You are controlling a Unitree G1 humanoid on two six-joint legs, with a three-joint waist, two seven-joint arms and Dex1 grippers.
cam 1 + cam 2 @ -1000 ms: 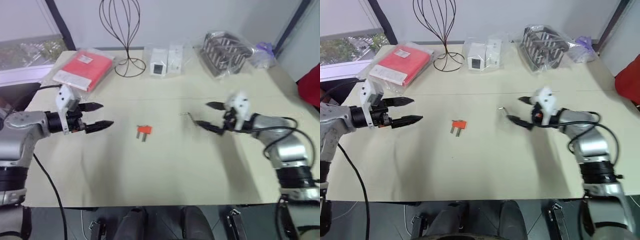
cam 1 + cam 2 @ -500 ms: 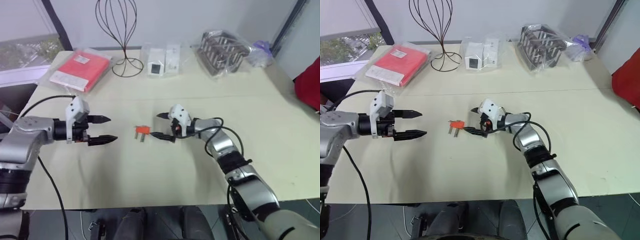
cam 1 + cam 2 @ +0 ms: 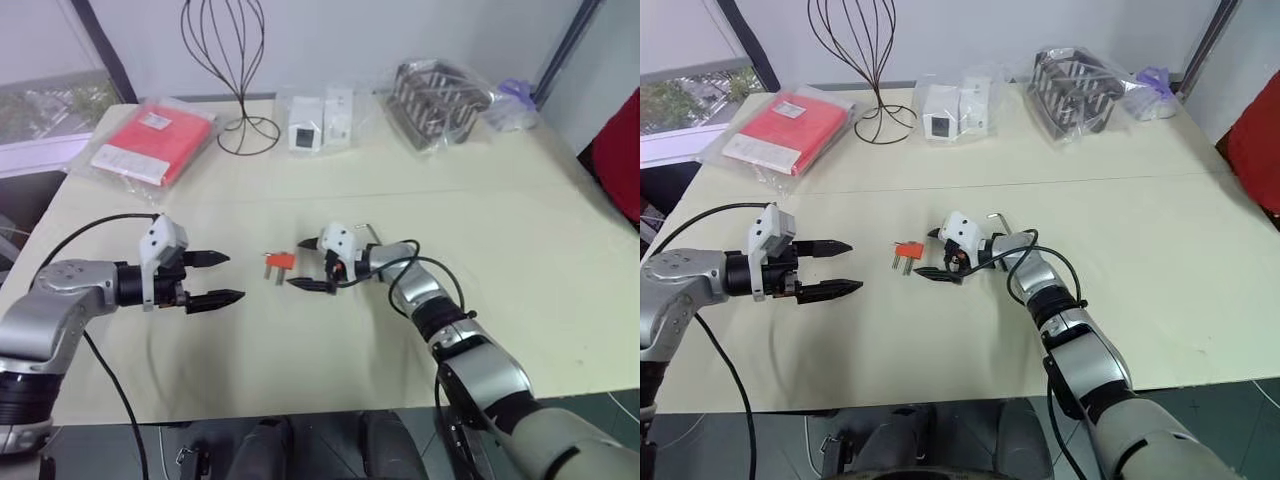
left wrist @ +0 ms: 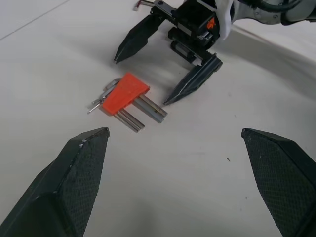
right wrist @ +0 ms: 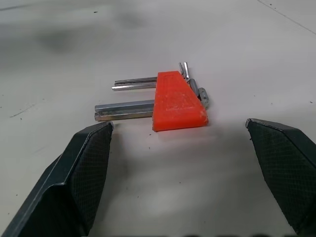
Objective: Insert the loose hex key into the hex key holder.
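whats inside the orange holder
The orange holder lies flat on the table with grey hex keys through it: straight shafts out one side, bent ends out the other. The lengths inside the block are covered.

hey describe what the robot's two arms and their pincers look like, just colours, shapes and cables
Both arms are rounded silver-grey metal segments with dark joints. Each ends in a white blocky wrist housing over a black body with a small orange mark. The left pincer and right pincer each have two black, tapering, pointed fingers with finely textured inner faces. A thin black cable loops loosely along each arm.
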